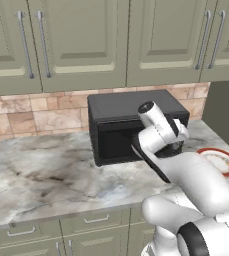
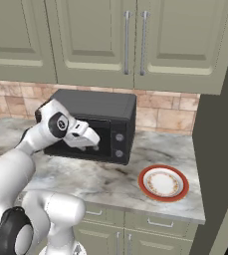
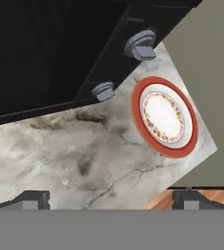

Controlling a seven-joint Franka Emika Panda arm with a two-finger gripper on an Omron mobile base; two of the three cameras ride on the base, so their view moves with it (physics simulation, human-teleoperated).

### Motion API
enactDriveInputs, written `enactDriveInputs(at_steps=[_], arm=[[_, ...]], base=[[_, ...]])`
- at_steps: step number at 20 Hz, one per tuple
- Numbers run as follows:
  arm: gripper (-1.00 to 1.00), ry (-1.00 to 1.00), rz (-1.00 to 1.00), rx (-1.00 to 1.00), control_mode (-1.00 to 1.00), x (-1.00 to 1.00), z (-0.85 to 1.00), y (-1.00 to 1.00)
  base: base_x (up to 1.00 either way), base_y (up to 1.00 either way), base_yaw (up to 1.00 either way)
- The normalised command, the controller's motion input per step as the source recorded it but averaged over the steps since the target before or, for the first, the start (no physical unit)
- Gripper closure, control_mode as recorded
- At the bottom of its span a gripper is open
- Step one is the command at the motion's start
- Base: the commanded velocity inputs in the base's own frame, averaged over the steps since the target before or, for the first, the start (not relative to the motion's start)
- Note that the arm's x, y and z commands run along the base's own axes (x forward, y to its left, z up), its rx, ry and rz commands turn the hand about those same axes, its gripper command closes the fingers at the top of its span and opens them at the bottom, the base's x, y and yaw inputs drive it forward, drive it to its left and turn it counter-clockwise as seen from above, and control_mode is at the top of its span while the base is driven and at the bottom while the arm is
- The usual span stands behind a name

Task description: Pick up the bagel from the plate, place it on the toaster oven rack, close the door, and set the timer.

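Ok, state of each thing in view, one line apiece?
Door: shut.
Plate: on the counter right of the oven, no bagel on it.
Knobs: two on the oven's right panel; settings can't be read.
Gripper: in front of the door, open, holding nothing.
Cabinets: closed.

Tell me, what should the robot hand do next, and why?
Probably ease the open gripper rightward to the knobs on the oven's front and turn one. The plate is bare and the door looks shut, so the timer seems to be what's left. Which knob is the timer, I cannot tell.
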Motion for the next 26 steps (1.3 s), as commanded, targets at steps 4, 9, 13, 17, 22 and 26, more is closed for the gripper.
enactDriveInputs(at_steps=[4, 9, 13, 17, 22, 26], arm=[[-1.00, -0.07, 0.07, 0.06, -1.00, 0.00, -0.23, -0.57], [-1.00, -0.02, 0.18, 0.17, -1.00, 0.07, -0.21, -0.57], [-1.00, 0.00, 0.20, 0.22, -1.00, 0.22, -0.13, -0.40], [-1.00, 0.00, 0.17, 0.18, -1.00, 0.42, -0.01, -0.16], [-1.00, 0.00, 0.13, 0.12, -1.00, 0.43, -0.01, -0.05], [-1.00, 0.00, 0.09, 0.08, -1.00, 0.22, -0.09, -0.05]], base=[[0.00, 0.00, 0.00], [0.00, 0.00, 0.00], [0.00, 0.00, 0.00], [0.00, 0.00, 0.00], [0.00, 0.00, 0.00], [0.00, 0.00, 0.00]])
